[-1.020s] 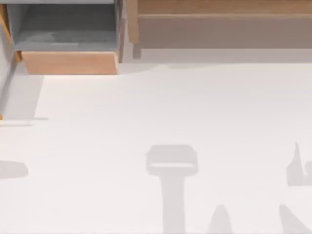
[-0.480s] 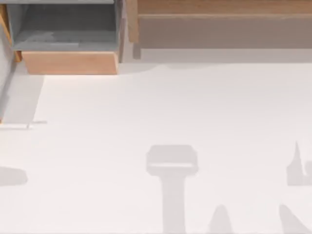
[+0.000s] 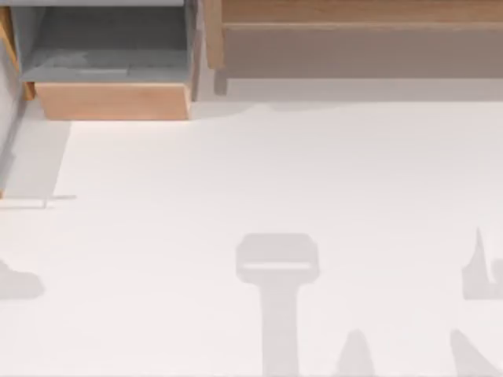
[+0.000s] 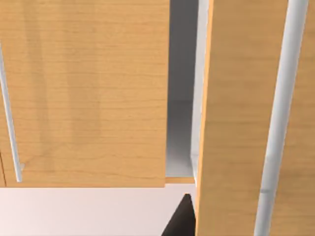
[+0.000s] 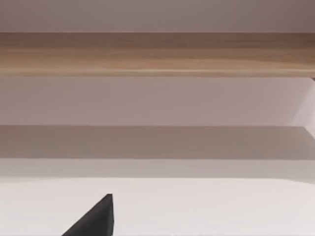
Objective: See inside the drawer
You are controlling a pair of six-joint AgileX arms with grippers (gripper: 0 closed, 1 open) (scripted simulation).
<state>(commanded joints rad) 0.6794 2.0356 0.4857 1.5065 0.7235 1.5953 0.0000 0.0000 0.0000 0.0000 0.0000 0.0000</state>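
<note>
White matte bench [image 3: 275, 173] runs to wooden cabinetry along its far edge. Saturated orange-brown wood drawer [image 4: 236, 113], smooth grain, round grey bar handle [image 4: 278, 118], stands close before the left hand [image 4: 183, 219]; grey lining shows as a sliver. Judged partly open, interior look pending. Finger spread of either hand: cannot tell. Right hand [image 5: 96, 219] idles above the bench. Pale tan-fronted, grey-lined drawer [image 3: 110, 100] sits open at far-left corner.
</note>
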